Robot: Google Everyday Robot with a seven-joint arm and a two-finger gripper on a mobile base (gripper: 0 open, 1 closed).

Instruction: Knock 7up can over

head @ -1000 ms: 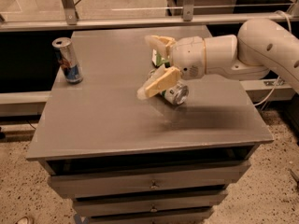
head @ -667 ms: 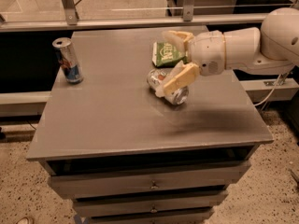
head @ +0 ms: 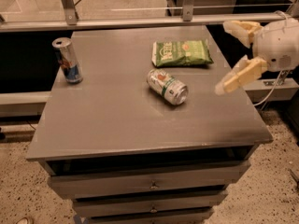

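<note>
Nearest me: drawers (head: 152,185) under the table's front edge. On the grey table (head: 117,125) the 7up can (head: 167,86) lies on its side about mid-surface (one end toward the front-right corner). I see the gripper (head: 222,58) above the right edge, fingers spread wide, empty, clear of the can. Farther back, a green snack bag (head: 181,53) lies flat, and a slim blue can (head: 67,60) stands by the left edge.

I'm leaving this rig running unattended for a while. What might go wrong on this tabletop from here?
The 7up can lies on its side mid-table, so it may roll toward an edge. The open pincer hangs by the table's edge, near the snack bag; a stray swing might sweep either off.
</note>
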